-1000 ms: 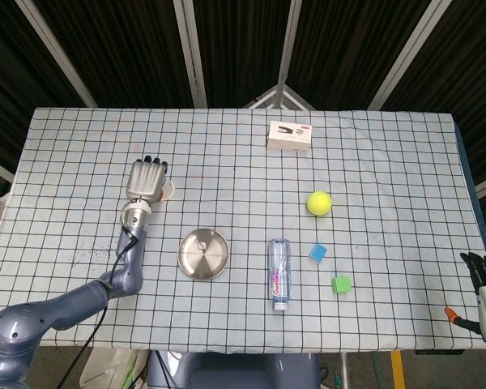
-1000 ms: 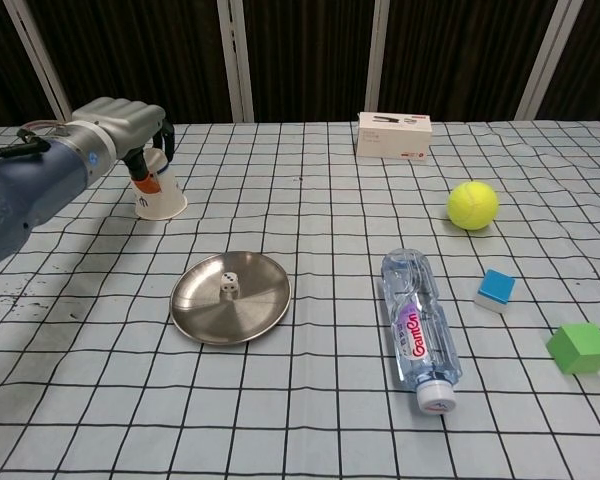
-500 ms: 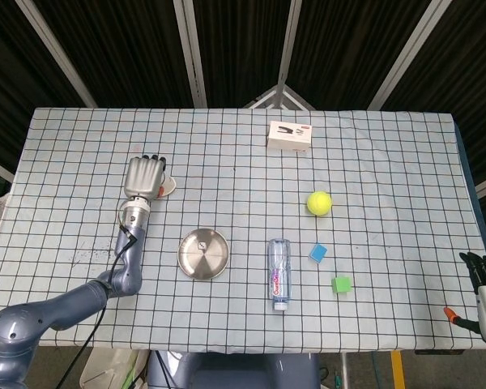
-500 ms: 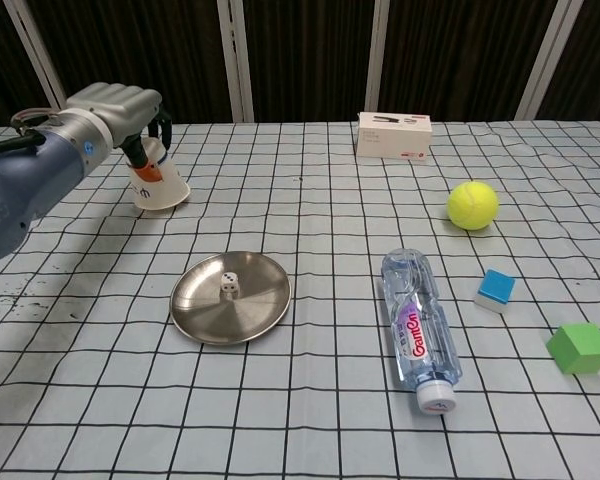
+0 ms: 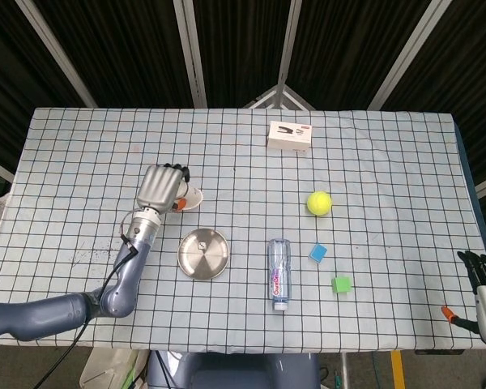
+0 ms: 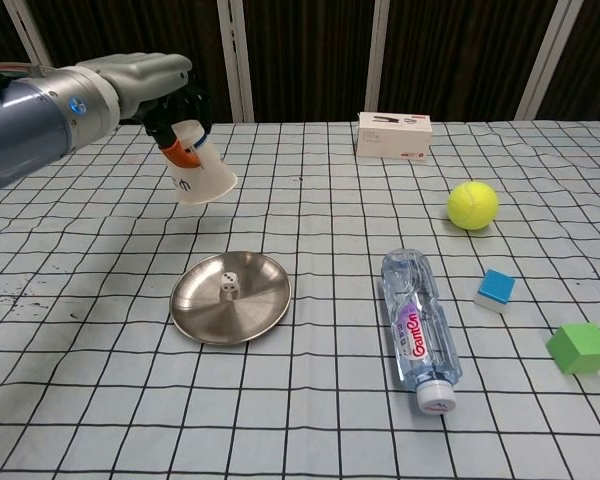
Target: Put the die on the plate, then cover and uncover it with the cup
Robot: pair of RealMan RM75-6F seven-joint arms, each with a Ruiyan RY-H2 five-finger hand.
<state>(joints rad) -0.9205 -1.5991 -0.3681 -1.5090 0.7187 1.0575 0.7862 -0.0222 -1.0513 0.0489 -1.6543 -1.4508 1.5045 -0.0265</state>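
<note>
Head view: left hand [image 5: 162, 188] displaced right and nearer to plate [image 5: 204, 253] relative to one second ago; cup [image 5: 189, 197] carried along, previously at the far left beside the hand's old position. Fingers wrapped around cup, rim protruding to the right. Forearm extends from lower left. Right hand [image 5: 479, 274] at lower right edge, off the tabletop [image 5: 389, 162], fingers pointing up, holding nothing visible; degree of opening cannot be told. Count: one plate, one bottle [image 5: 279, 273], one tennis ball [image 5: 319, 203], one blue block [image 5: 317, 253], one green cube [image 5: 341, 284], one white box [image 5: 290, 136].

Chest view: cup [image 6: 198, 172] lifted clear of the tabletop, formerly standing on it; now tilted, mouth facing down and right, above and behind the plate [image 6: 202, 320]. Left hand [image 6: 145, 82] grips the cup's upper end from the side. One die [image 6: 233, 286] rests at plate centre, uncovered, position unchanged. Bottle, ball, blocks and box unchanged.
</note>
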